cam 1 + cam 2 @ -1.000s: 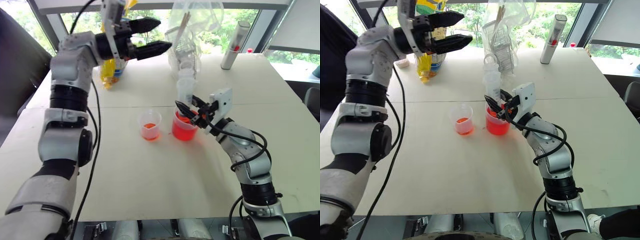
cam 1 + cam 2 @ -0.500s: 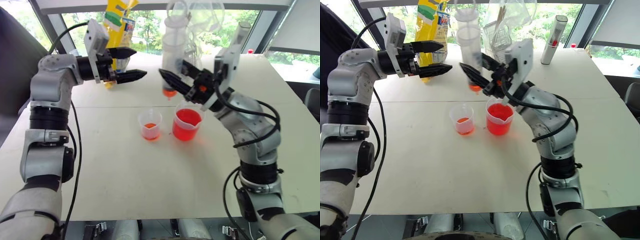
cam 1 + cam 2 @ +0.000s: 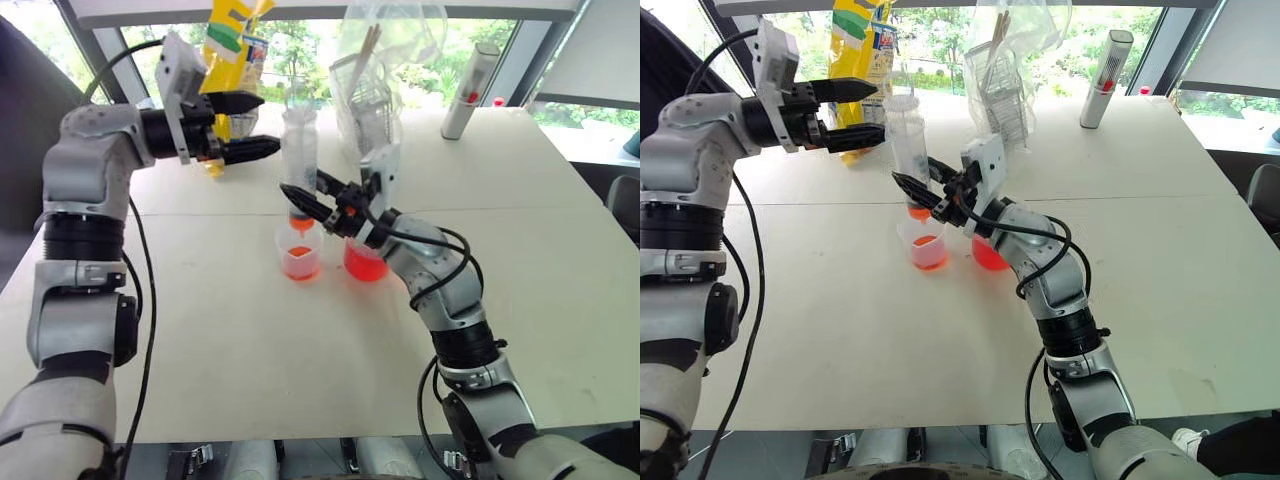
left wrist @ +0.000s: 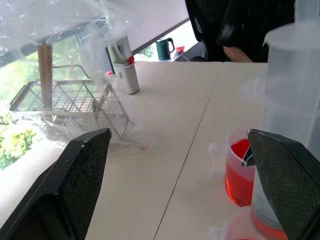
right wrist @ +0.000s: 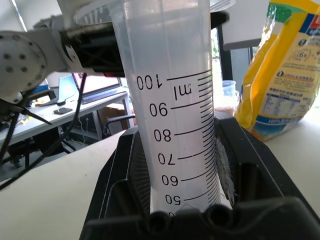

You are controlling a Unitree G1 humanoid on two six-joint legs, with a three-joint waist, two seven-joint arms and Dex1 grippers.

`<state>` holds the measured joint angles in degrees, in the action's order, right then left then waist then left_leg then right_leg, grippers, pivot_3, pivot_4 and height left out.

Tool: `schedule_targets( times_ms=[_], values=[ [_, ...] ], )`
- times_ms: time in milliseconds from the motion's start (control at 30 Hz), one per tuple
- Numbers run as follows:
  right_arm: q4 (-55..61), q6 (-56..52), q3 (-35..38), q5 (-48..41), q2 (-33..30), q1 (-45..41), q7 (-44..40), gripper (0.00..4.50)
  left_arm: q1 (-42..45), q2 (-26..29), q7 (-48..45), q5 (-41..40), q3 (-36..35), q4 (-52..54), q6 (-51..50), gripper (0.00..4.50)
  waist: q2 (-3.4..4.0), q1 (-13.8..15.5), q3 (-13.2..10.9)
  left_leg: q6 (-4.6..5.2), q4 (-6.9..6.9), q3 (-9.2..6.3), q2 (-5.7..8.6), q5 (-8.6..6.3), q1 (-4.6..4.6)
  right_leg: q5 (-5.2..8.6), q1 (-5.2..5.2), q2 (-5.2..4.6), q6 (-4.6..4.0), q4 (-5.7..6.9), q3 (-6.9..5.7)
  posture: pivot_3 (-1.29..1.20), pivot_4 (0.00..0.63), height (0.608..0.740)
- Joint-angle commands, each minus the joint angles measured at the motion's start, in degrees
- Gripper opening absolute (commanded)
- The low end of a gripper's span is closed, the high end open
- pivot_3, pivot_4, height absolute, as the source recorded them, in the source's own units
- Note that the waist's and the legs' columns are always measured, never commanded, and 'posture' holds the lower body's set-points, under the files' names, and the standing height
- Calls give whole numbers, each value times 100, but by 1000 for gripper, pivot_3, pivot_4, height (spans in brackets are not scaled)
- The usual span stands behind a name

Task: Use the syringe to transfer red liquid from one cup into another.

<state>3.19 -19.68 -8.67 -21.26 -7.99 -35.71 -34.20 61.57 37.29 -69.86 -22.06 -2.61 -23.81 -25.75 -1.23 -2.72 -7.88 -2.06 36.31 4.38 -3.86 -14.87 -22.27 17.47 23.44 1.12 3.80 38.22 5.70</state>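
**Syringe Positioned Over Smaller Cup**

While the right claw (image 3: 318,205) stood clamped on the syringe (image 3: 298,150), its reddish tip hung just above the smaller cup (image 3: 300,250). The left claw (image 3: 250,125), fully spread and empty, waited beside the plunger. Recommended: keep the barrel upright, centre the tip, press slowly.

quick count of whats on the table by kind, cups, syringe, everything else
clear plastic cups with red liquid: 2, smaller narrow cup and larger spouted beaker
fat clear plastic syringe, held over the smaller cup in the right claw: 1
yellow snack bag: 1
wire rack in a clear plastic bag: 1
white cylinder with a red dot: 1
total: 6
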Motion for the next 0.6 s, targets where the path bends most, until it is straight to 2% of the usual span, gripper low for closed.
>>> schedule_targets(
  times_ms=[33,600],
  values=[
    [86,291,-17,88,67,-30,-60,1395,258,138,-46,-181,-209,196,-93,4455,0,-1,0,0,0,0,0,0,0,0,0,0,0,0,0,0,150,739],
    [-268,572,-154,383,173,44,-133,1395,870,-57,-350,-819,-389,90,-739,4455,-1,-31,1,0,-1,-1,1,0,3,0,-1,0,0,1,-2,0,150,739]
  ],
)
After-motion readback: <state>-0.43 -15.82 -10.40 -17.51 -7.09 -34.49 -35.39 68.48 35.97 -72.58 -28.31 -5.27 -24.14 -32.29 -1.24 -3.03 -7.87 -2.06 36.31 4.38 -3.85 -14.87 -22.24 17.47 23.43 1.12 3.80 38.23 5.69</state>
